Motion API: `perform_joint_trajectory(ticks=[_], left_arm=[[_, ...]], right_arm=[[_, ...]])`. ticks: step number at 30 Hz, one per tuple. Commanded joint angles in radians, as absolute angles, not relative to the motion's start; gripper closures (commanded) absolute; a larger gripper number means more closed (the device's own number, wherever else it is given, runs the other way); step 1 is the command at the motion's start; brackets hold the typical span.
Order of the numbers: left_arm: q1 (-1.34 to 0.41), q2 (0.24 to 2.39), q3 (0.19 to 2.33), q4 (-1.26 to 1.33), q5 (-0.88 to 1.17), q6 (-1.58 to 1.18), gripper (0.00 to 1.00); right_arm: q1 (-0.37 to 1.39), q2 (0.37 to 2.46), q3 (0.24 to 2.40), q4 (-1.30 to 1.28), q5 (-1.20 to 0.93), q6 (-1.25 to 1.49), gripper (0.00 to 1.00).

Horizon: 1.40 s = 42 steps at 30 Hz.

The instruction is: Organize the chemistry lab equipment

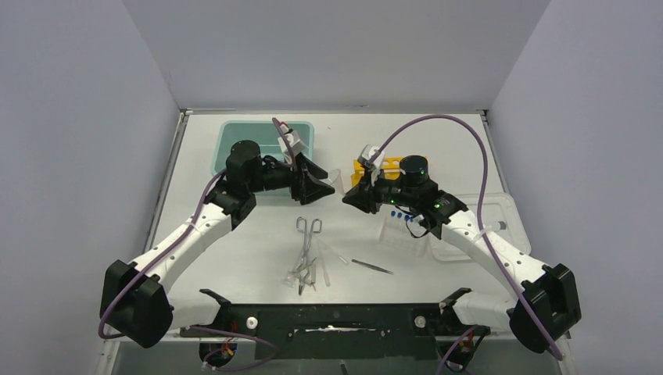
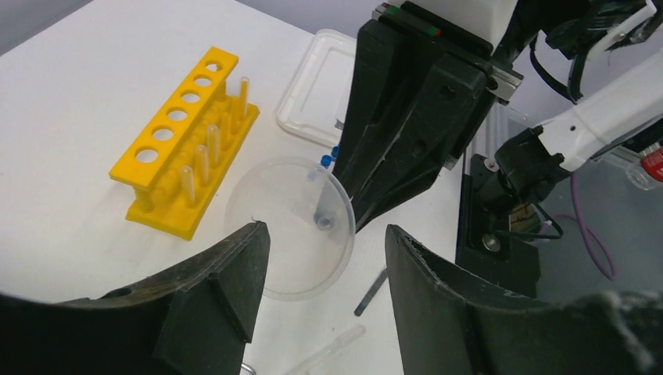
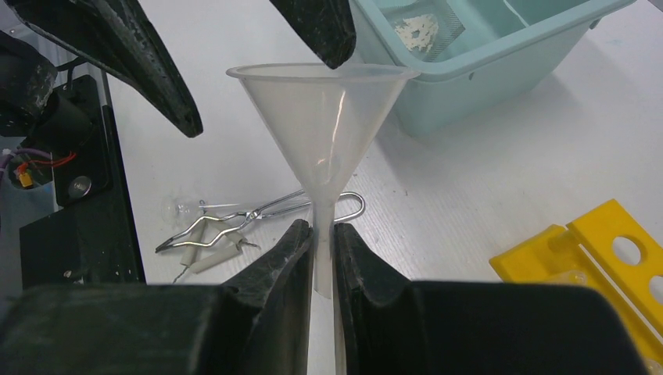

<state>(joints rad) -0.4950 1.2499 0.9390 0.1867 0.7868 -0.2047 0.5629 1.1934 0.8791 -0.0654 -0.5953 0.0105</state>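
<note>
A clear plastic funnel (image 3: 324,117) is held off the table, wide mouth toward the left arm. My right gripper (image 3: 323,234) is shut on its thin stem. My left gripper (image 2: 328,234) is open, its two fingers (image 3: 148,62) straddling the funnel's rim (image 2: 293,226), one fingertip close to the edge. In the top view the funnel (image 1: 335,181) hangs between the left gripper (image 1: 319,186) and the right gripper (image 1: 350,197). Metal forceps (image 1: 306,242), clear droppers (image 1: 320,269) and thin tweezers (image 1: 371,266) lie on the table below. Blue-capped tubes (image 1: 401,216) lie by the right arm.
A teal tub (image 1: 234,144) stands at the back left with a bag of white discs (image 3: 418,31) inside. A yellow tube rack (image 1: 361,168) sits behind the right gripper. The translucent lid (image 1: 492,211) lies flat at the right.
</note>
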Motion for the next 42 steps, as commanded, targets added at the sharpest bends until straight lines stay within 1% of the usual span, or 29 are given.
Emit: perform_joint_trajectory(ticks=[1,2,4,9,10,14,21,22,23,25,27,29,34,36,39,42], left_arm=[[-0.511,1.255,1.008,0.166,0.889,-0.185,0.46],[-0.514,1.256,1.010,0.158,0.888,-0.178,0.49],[-0.518,1.258,1.012,0.153,0.889,-0.175,0.59],[-0.526,1.264,1.012,0.151,0.909,-0.168,0.89],[-0.527,1.263,1.011,0.147,0.905,-0.165,0.92],[-0.536,1.267,1.014,0.125,0.892,-0.149,1.00],[-0.541,1.286,1.034,0.106,0.807,-0.142,1.00],[-0.541,1.286,1.036,0.107,0.780,-0.142,1.00],[-0.539,1.286,1.037,0.109,0.756,-0.145,1.00],[-0.539,1.282,1.036,0.128,0.702,-0.149,1.00],[-0.535,1.272,1.030,0.164,0.664,-0.165,1.00],[-0.524,1.269,1.032,0.192,0.633,-0.183,1.00],[-0.477,1.299,1.061,0.207,0.625,-0.208,1.00],[-0.458,1.304,1.084,0.188,0.584,-0.207,1.00],[-0.412,1.298,1.124,0.138,0.460,-0.206,1.00],[-0.361,1.300,1.167,0.064,0.266,-0.209,1.00]], right_arm=[[0.550,1.151,0.910,-0.045,-0.615,0.010,1.00],[0.548,1.151,0.911,-0.044,-0.617,0.011,1.00],[0.546,1.151,0.910,-0.045,-0.619,0.011,1.00],[0.545,1.159,0.904,-0.047,-0.614,0.018,1.00],[0.546,1.158,0.901,-0.044,-0.612,0.021,1.00],[0.546,1.151,0.892,-0.037,-0.621,0.029,1.00],[0.545,1.152,0.885,-0.024,-0.625,0.037,0.99],[0.544,1.153,0.884,-0.019,-0.620,0.039,0.94],[0.542,1.152,0.882,-0.016,-0.614,0.040,0.87],[0.537,1.153,0.881,-0.009,-0.605,0.046,0.63],[0.526,1.158,0.885,-0.012,-0.606,0.050,0.49],[0.506,1.158,0.880,-0.004,-0.611,0.064,0.46],[0.453,1.156,0.860,0.030,-0.636,0.090,0.45],[0.434,1.154,0.861,0.031,-0.625,0.105,0.43],[0.403,1.137,0.852,0.047,-0.585,0.136,0.34],[0.383,1.146,0.858,0.039,-0.576,0.136,0.31]])
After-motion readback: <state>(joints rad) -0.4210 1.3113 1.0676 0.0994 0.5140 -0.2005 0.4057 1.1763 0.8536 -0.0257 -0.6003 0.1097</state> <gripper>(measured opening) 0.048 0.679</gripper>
